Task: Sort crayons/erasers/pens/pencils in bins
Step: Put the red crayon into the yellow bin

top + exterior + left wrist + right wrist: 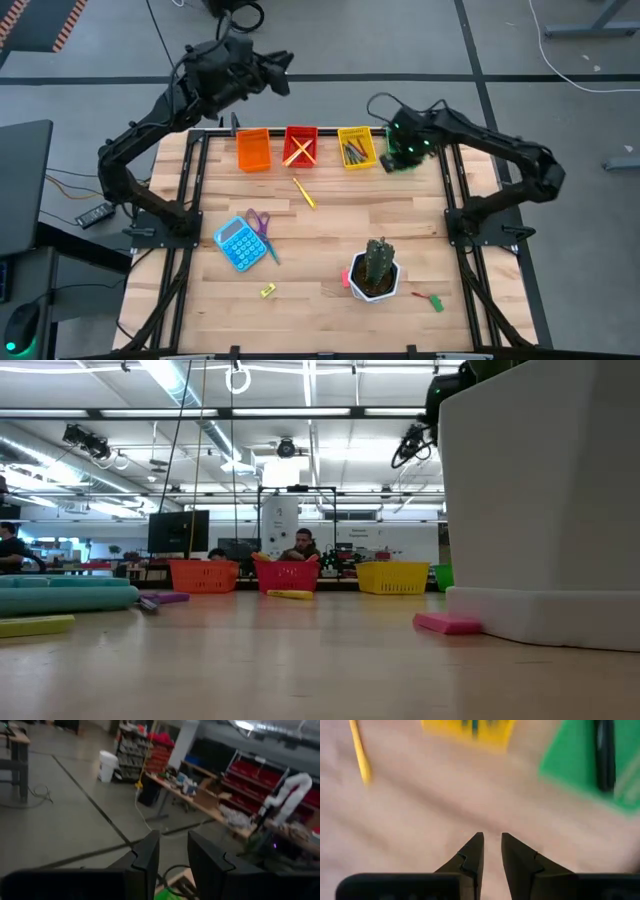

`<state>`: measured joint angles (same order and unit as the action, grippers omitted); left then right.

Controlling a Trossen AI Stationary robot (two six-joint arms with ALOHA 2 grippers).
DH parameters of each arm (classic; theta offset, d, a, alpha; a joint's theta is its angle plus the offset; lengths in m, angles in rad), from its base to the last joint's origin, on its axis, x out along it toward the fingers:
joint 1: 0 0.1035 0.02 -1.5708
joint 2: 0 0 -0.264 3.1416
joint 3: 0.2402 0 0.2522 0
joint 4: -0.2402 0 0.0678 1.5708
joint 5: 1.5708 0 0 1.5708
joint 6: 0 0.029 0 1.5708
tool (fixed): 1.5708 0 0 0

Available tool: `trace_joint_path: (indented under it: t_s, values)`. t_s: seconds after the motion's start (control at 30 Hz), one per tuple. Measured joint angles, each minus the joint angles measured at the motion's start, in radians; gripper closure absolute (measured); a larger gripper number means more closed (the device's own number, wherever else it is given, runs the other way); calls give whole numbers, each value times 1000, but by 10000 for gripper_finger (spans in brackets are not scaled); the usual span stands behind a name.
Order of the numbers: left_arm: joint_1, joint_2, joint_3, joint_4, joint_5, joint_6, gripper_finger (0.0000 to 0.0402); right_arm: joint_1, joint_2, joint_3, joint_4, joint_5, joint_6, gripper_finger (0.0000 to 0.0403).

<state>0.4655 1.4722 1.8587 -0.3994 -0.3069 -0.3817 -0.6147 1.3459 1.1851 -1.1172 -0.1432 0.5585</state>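
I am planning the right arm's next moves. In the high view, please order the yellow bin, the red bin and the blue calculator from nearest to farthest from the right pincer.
1. Yellow bin: just left of the right pincer.
2. Red bin: further left, same row.
3. Blue calculator: farthest, front left of the table.

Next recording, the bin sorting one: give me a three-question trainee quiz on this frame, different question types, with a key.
1. True or false: the red bin holds crossed pale sticks.
2. Which bin is the right gripper above? A orange, B yellow, C green.
3. Fill in: the blue calculator lies beside the purple-handled ____.

Key:
1. True.
2. C, the green bin; a dark pen lies in it.
3. Scissors.
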Motion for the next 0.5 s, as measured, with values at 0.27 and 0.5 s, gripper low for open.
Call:
trace_joint_path:
  t_s: [0.27,0.5]
  values:
    - [-107,0,0,-81,-2,-79,294,162,-165,-72,-237,-93,73,328]
    - [-232,0,0,-180,-2,-107,294,353,-351,-289,-168,-194,249,328]
